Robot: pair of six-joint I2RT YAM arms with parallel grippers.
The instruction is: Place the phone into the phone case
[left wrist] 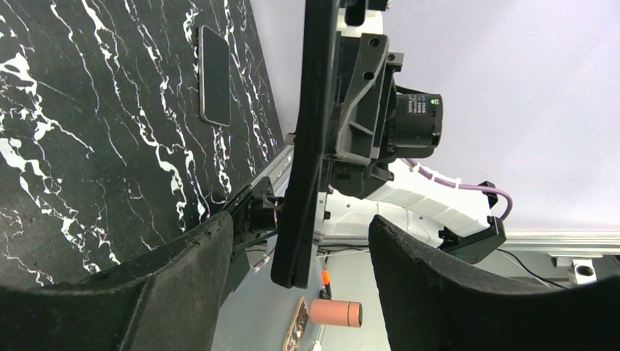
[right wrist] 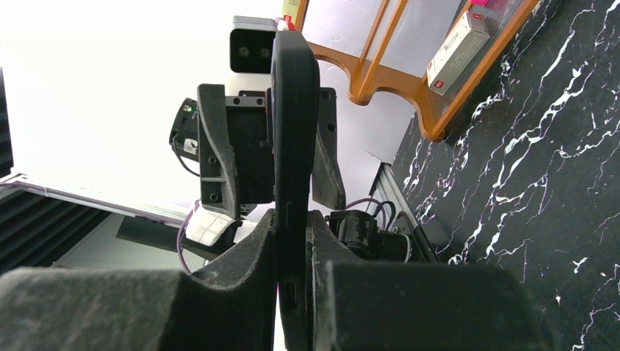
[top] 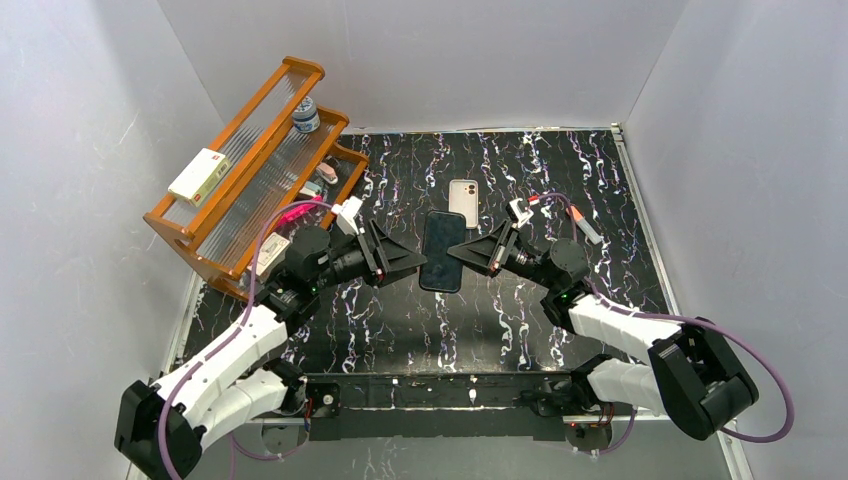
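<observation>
Phone [top: 442, 252] first: black, edge-on, lifted off the surface at mid-table between the two arms.

Below and around, largest down: black white-veined table [top: 560, 180]; orange rack [top: 305, 70] at the far left, well apart from the work. Right gripper [right wrist: 294, 219] clamped hard on one end of the slab, a pad on each face. Left gripper [left wrist: 296, 238] spread wide, straddling the other end with a gap on both sides, touching nothing as far as the left wrist view shows. Pale phone case [top: 463, 203] flat and loose on the table just beyond, dark cutout at its far-right corner; cannot tell for sure whether the open side faces up.

Likely trouble from here:
- Held by a single end pinch only, so apt to pivot or slide out if swung quickly.
- If closed off-centre, could knock the slab askew in the other grip.
- With nothing pinning it, liable to skate away under any pressing-in.
- Lens end mismatched to cutout: no seating, jammed corner.
</observation>
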